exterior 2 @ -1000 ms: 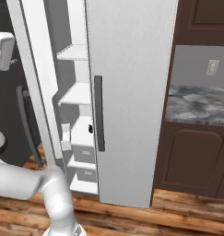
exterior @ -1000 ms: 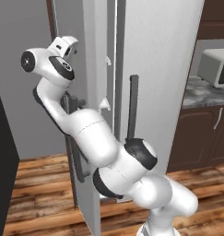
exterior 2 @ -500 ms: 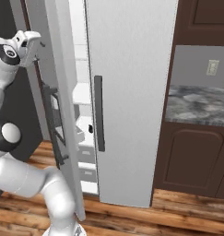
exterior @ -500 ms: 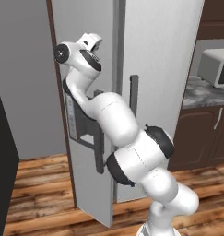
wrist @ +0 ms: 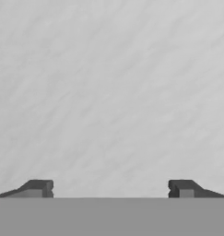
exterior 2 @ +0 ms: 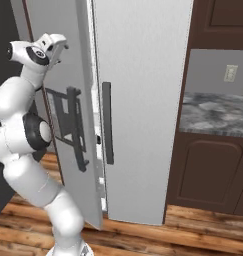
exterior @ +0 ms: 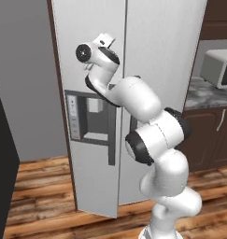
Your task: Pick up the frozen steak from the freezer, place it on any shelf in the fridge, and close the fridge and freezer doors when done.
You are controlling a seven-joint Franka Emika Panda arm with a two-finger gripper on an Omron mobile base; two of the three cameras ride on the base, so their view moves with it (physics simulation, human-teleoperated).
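The freezer door (exterior: 89,70), narrow and pale grey with a dispenser panel (exterior: 91,116), stands a small gap short of shut. My gripper (exterior: 107,39) is high on its outer face, fingers open and empty. In the right base view the gripper (exterior 2: 55,44) sits against the same door (exterior 2: 63,70), whose free edge stands out from the fridge door (exterior 2: 143,100). The hand view shows my gripper (wrist: 111,189) spread wide against the plain grey door panel (wrist: 111,92). The fridge door (exterior: 161,56) is shut. The frozen steak, the shelf and both compartments are hidden behind the doors.
A stone counter (exterior 2: 213,112) over dark wood cabinets (exterior 2: 203,170) stands right of the unit, with a microwave (exterior: 220,67) on it. A dark tall body (exterior: 3,163) fills the left edge. Wood floor (exterior: 45,186) lies in front.
The freezer door has swung from wide open to nearly shut, hiding the white shelves and drawers. My arm has swept right with it, the hand staying on the door's outer face.
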